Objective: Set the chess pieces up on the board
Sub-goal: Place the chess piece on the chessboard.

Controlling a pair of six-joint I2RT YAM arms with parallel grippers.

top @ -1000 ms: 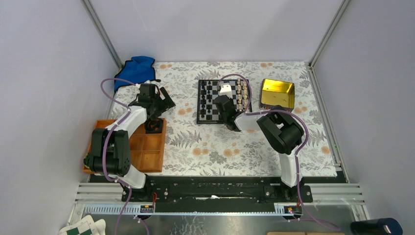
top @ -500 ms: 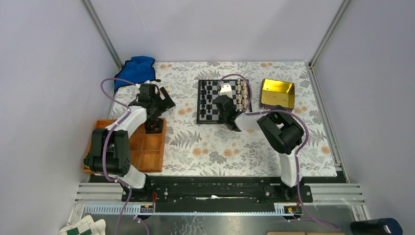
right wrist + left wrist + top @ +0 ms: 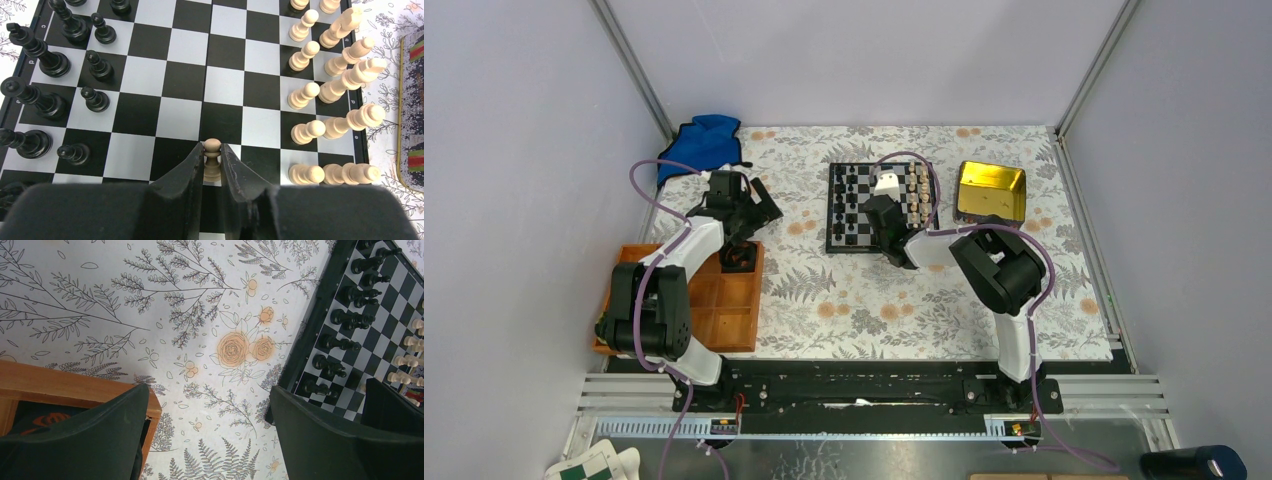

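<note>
The black-and-white board [image 3: 882,208] lies at the table's back middle. In the right wrist view black pieces [image 3: 95,99] stand along its left side and pale pieces [image 3: 345,85] along its right. My right gripper [image 3: 212,159] is shut on a pale pawn [image 3: 212,160] and holds it upright over the board's [image 3: 180,80] near middle squares. My left gripper [image 3: 210,440] is open and empty over the floral cloth, left of the board [image 3: 305,340]. Its left finger is over the wooden tray's corner [image 3: 75,390].
A wooden compartment tray [image 3: 724,300] sits at the front left. A gold tin [image 3: 991,193] stands right of the board. A blue cloth [image 3: 704,140] lies at the back left corner. Metal posts frame the back corners.
</note>
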